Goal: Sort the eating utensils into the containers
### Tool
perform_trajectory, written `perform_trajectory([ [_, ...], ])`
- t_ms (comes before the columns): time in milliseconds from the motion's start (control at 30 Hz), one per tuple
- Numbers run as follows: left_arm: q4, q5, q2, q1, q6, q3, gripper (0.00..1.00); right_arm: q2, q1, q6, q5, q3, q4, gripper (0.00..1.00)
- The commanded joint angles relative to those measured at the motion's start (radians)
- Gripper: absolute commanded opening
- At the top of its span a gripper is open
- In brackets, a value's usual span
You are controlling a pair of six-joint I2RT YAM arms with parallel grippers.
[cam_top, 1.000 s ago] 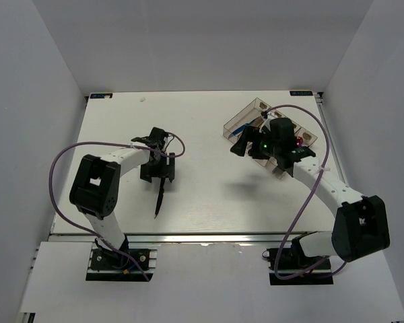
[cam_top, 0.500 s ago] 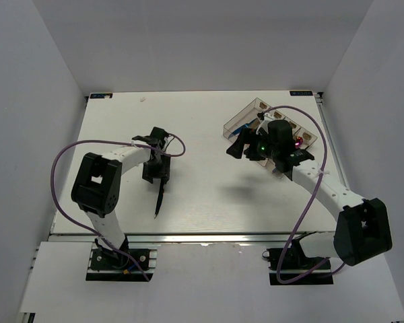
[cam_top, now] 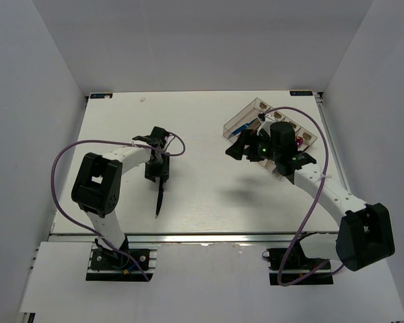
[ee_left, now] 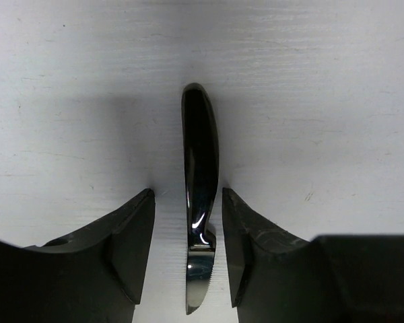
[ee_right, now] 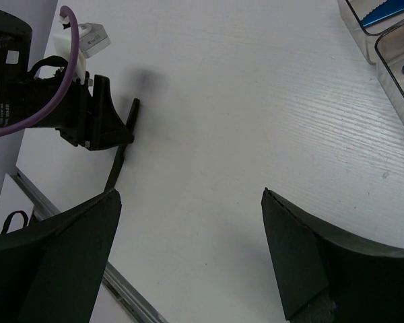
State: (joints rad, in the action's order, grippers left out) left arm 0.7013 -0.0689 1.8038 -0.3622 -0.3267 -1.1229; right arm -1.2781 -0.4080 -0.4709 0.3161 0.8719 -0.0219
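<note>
A black knife (cam_top: 159, 198) lies on the white table, handle away from the arm bases. My left gripper (cam_top: 157, 176) is down over it. In the left wrist view the knife (ee_left: 200, 168) runs between the fingertips of the left gripper (ee_left: 188, 202), which stands open but narrow, with a thin gap on each side. My right gripper (cam_top: 241, 146) hovers wide open and holds nothing (ee_right: 190, 195), just left of the clear tray of containers (cam_top: 256, 110). A blue utensil (ee_right: 384, 13) lies in one compartment of the tray (ee_right: 363, 40). The right arm hides much of the tray.
The right wrist view also shows the left gripper (ee_right: 101, 128) with the knife (ee_right: 118, 165) under it, close to the table's metal front rail (ee_right: 128, 296). White walls close in the table on three sides.
The left gripper's jaws have narrowed around the black knife and the gripper has stayed in place over it. The right gripper has drifted slightly left, away from the tray, still wide open.
</note>
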Motion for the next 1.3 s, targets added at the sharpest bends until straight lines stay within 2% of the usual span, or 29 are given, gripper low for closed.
perform_trajectory([
  [0, -0.065, 0.008, 0.049, -0.001, -0.038, 0.025, 0.53, 0.033, -0.003, -0.005, 0.021, -0.007, 0.053, 0.89],
  [67, -0.069, 0.004, 0.048, -0.004, -0.04, 0.026, 0.52, 0.034, -0.003, -0.005, 0.024, -0.007, 0.053, 0.89],
  [267, -0.068, -0.031, 0.051, -0.018, -0.048, 0.046, 0.4, 0.048, -0.003, -0.008, 0.032, -0.011, 0.06, 0.89],
  [400, -0.117, -0.022, 0.048, -0.046, -0.092, 0.087, 0.36, 0.049, -0.003, -0.011, 0.044, -0.013, 0.068, 0.89],
  [467, -0.131, -0.019, 0.055, -0.057, -0.109, 0.112, 0.31, 0.051, -0.003, -0.011, 0.046, -0.011, 0.068, 0.89],
  [667, -0.126, -0.029, 0.094, -0.069, -0.137, 0.124, 0.0, 0.048, -0.003, -0.009, 0.07, -0.017, 0.082, 0.89],
  [900, -0.171, 0.018, -0.009, -0.078, -0.138, 0.141, 0.0, 0.002, -0.003, -0.055, 0.181, -0.066, 0.194, 0.89],
  [1133, -0.174, 0.034, -0.158, -0.086, -0.134, 0.133, 0.0, -0.061, -0.003, -0.115, 0.201, -0.086, 0.269, 0.89],
  [1267, -0.14, 0.041, -0.184, -0.106, -0.12, 0.106, 0.0, -0.116, -0.017, -0.234, 0.202, -0.135, 0.384, 0.89],
])
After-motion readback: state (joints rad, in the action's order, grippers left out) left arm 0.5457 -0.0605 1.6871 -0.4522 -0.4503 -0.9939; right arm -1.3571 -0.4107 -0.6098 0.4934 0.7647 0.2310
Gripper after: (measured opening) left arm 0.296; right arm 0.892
